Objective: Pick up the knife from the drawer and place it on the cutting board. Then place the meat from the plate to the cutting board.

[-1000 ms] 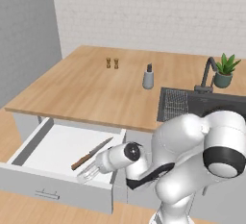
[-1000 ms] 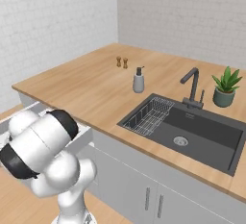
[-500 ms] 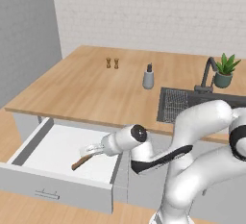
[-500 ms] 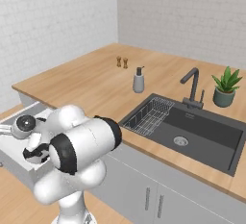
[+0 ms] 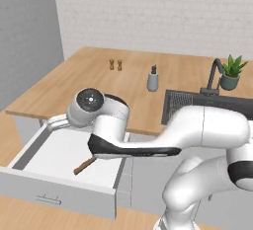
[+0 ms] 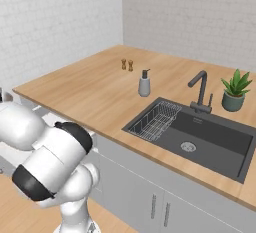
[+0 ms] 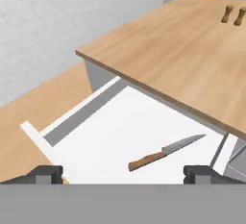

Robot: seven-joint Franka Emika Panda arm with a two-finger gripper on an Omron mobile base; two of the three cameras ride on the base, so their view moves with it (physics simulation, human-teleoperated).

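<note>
The wooden counter [image 5: 74, 88] spans the middle of the left base view and runs from the left edge toward the lower right in the right base view. Set into it, at the right of the right base view, is a dark sink [image 6: 200, 139] with a ribbed draining rack [image 6: 155, 121] in its left half and a dark tap [image 6: 200, 91] behind it.

The white drawer [image 5: 59, 155] stands pulled out under the counter's front edge, in the lower left of the left base view; in the hand view its white floor [image 7: 129, 136] fills the centre.

The arm's white body crosses the lower middle of the left base view, above the drawer's right part.

The knife [image 7: 166, 152] lies flat on the drawer floor, lower right of centre in the hand view, brown handle toward the lower left, grey blade toward the upper right. In the left base view its handle end [image 5: 84, 166] pokes out from under the arm.

The gripper [image 7: 123, 174] sits at the bottom of the hand view, fingers spread wide apart, holding nothing, with the knife lying between and beyond them.

A potted plant [image 6: 234, 93], a soap dispenser [image 6: 144, 83] and two small shakers [image 6: 127, 65] stand on the counter.
</note>
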